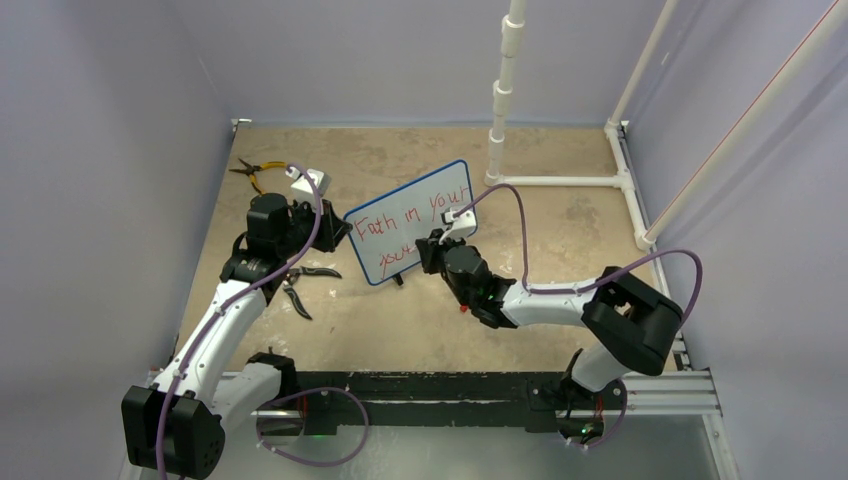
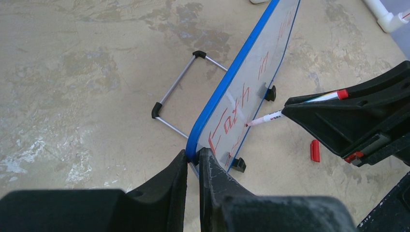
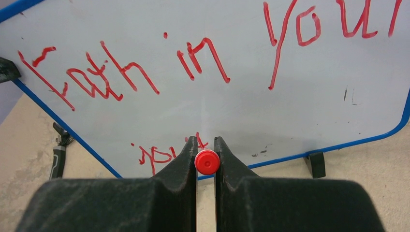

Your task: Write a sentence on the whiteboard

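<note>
**STEP IN HAND: SECOND LINE OF TEXT, BOARD BRACED**

1. Left claw. Nearest the left wrist lens, my left claw (image 2: 193,157) is clenched on the blue frame of the whiteboard (image 2: 251,82). It pinches the board's 9 o'clock edge as the top view shows it. The board stands tilted on its black feet near the middle of the table (image 1: 540,320), with its wire stand (image 2: 176,92) behind it.

2. Work surface. The sentence (image 3: 193,58) runs in red across the board face. The upper line reads roughly "Faith in your". A lower line is begun at the 7 o'clock corner of the face; its last letters are hidden behind my fingers.

3. Right claw. My right claw (image 3: 206,145) grasps the marker (image 2: 265,118) by its barrel, with the red butt end showing between the fingers. From the left wrist view, the tip appears to touch the board on the lower line. The loose cap (image 2: 314,150) lies on the table at 4 o'clock from the tip.

4. Judgement. The task is well advanced and the last word is unfinished. The next move calls for carrying the tip toward 3 o'clock along the lower line with light, even contact. The left claw must brace the frame so the board does not swing.
</note>
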Robot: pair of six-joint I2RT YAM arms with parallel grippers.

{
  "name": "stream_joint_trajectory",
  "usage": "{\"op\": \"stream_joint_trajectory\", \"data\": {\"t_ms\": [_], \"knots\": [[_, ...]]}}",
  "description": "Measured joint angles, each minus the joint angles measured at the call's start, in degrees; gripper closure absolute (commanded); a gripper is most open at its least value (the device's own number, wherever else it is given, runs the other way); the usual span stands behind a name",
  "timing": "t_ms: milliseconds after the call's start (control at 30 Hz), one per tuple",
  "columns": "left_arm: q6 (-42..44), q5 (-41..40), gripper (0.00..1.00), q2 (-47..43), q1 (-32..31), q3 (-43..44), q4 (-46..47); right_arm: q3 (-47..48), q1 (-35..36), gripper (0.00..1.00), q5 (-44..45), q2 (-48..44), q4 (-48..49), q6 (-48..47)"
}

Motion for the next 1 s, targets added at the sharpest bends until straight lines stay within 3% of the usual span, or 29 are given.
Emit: {"op": "stream_joint_trajectory", "data": {"t_ms": [1000], "knots": [[0.00,0.04,1.00,0.00,0.00,0.00,0.00,-0.02,-0.02,1.00,0.07,-0.37,0.26,0.50]]}}
